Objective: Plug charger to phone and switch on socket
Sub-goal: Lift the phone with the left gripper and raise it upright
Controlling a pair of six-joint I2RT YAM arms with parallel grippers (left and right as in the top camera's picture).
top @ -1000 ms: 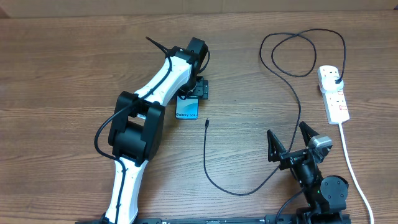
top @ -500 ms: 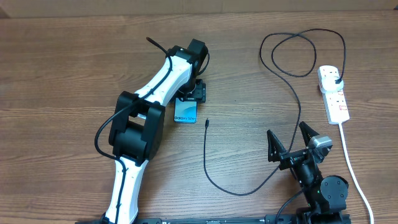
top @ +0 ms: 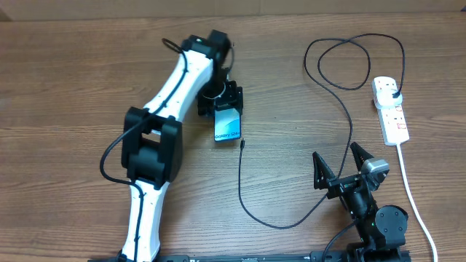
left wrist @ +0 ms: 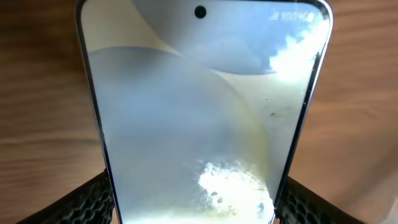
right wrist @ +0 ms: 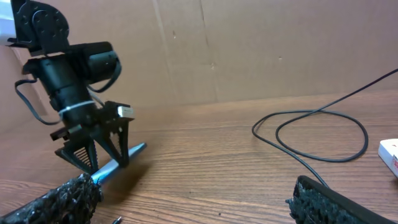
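Nearest the robot's base, the right claw (top: 340, 166) hangs released, fingers spread wide and nothing between them. The slack of the charger (top: 241, 175) curves along the counter (top: 73, 73) just in front of it. The right wrist view shows the same two fingertips apart at the bottom edge.

Further out, the charger's small tip (top: 242, 143) lies on the wood just beside the near corner of the phone (top: 227, 125). It is not in the phone's port, and whether it touches the casing cannot be told.

The left claw (top: 227, 109) is grasping the phone by its long edges. In the left wrist view a pad (left wrist: 87, 202) sits against each side of the pale blue screen. From the right wrist the phone looks tilted, its far end raised in the claw and its near end also off the counter.

To the right, the socket (top: 393, 120) lies flat, its white cord (top: 400, 153) running back toward the base. Its far outlet holds the charger's white plug (top: 394, 92). The other outlet is bare. The red switch marks are too small to read.

Farthest off, the cable makes one loop before reaching the plug.

Counted: two claws, one phone, one charger, one socket, one cord.
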